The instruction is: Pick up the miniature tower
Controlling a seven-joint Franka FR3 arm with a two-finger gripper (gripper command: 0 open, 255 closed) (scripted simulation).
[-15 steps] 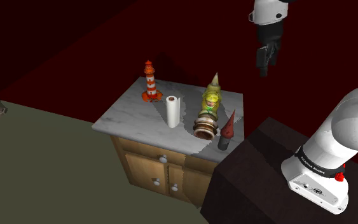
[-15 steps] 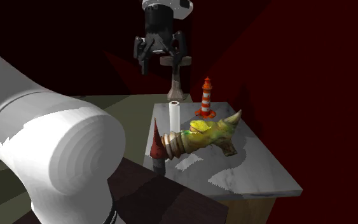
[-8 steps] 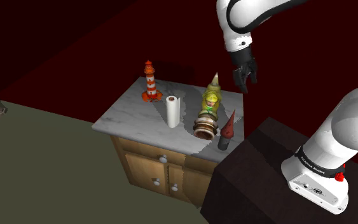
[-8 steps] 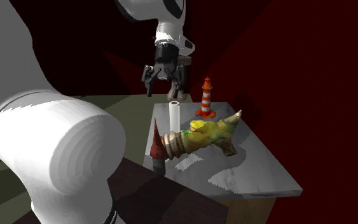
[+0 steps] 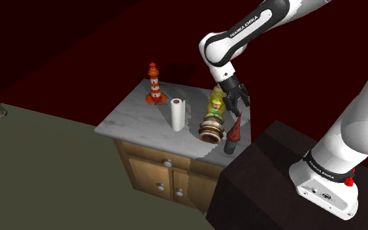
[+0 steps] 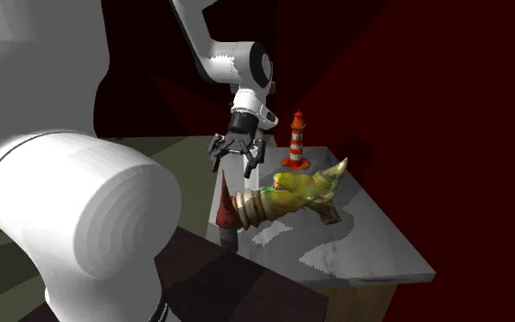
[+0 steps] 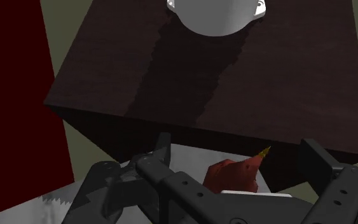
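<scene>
The dark red, pointed miniature tower [image 5: 233, 134] [image 6: 226, 209] [image 7: 234, 175] stands upright at the marble counter's [image 5: 130, 114] edge, its tip just below the jaws. The black gripper [image 5: 240, 106] [image 6: 233, 166] hangs over it with jaws spread apart, touching nothing. A yellow-green figure [image 5: 216, 103] [image 6: 296, 192] lies just beside the jaws, and a striped lighthouse [image 5: 153, 83] stands well beyond them.

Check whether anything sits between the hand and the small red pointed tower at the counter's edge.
Nothing visible does. The open hand hangs just above the red tower, whose tip shows between its fingers in the wrist view. The yellow-green figure lies close beside the tower, not between.
</scene>
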